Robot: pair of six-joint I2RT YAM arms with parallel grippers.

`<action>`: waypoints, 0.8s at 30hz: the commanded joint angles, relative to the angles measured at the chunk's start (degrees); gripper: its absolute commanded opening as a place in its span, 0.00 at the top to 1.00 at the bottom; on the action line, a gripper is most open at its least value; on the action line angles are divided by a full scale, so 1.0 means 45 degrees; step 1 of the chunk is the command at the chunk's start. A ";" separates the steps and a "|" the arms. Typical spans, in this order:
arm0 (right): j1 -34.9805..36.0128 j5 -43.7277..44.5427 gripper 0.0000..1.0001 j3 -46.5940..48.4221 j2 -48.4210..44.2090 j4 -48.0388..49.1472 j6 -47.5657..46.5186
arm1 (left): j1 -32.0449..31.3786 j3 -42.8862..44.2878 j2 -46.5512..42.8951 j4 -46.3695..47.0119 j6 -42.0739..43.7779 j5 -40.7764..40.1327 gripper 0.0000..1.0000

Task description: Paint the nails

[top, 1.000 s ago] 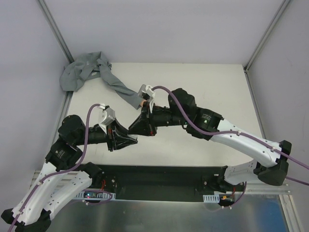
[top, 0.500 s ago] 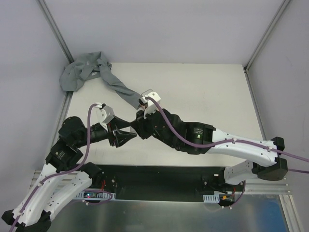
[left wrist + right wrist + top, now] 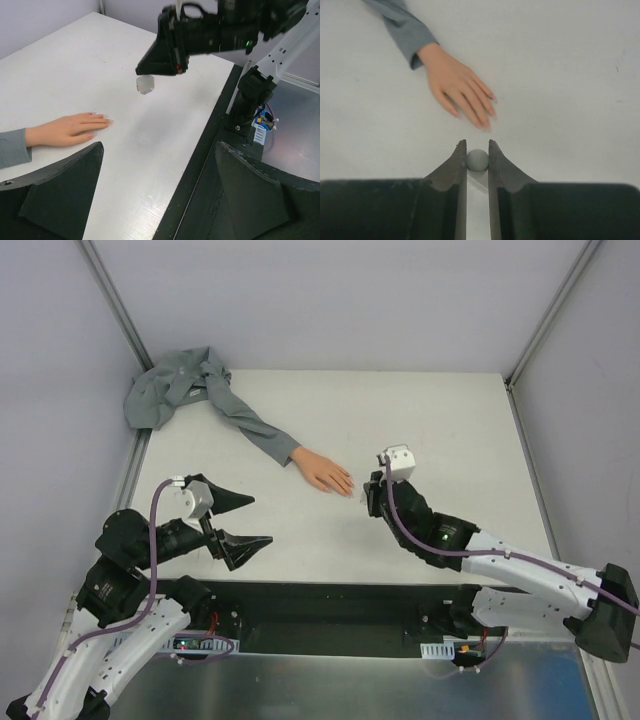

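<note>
Two hands, two jobs. Our right hand (image 3: 477,149) pinches small bottle (image 3: 477,160) between its fingers, just short of mannequin hand (image 3: 455,87). That lies flat on worktop (image 3: 560,75), nails (image 3: 491,96) pointing at us; we judge this eases reach. Our left hand (image 3: 258,520) gapes, holds nothing, well apart.

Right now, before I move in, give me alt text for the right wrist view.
The right end effector is shut on a small grey round-topped object, just short of the nails of a peach mannequin hand. The hand lies flat, palm down, on the white table, its grey sleeve running off the upper left.
</note>
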 commanded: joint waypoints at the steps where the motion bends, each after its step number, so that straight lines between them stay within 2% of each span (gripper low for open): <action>1: -0.0875 0.1306 0.99 -0.2917 -0.0228 0.3392 0.0500 | 0.0034 0.0232 -0.0087 -0.0190 -0.0482 -0.0803 0.08; 3: -0.1169 0.1346 0.99 -0.3834 0.0084 0.4154 0.0793 | 0.0034 0.0193 -0.0107 -0.0230 -0.0600 -0.0940 0.07; 11: -0.1268 0.1834 0.99 -0.5264 0.1333 0.5328 0.1420 | 0.0034 -0.0061 -0.0244 -0.0327 -0.1088 -0.1096 0.07; 24: -0.1267 0.1541 0.86 -0.5577 0.2820 0.5738 0.2006 | 0.0034 0.0056 -0.0752 -0.0444 -0.1010 -0.0843 0.06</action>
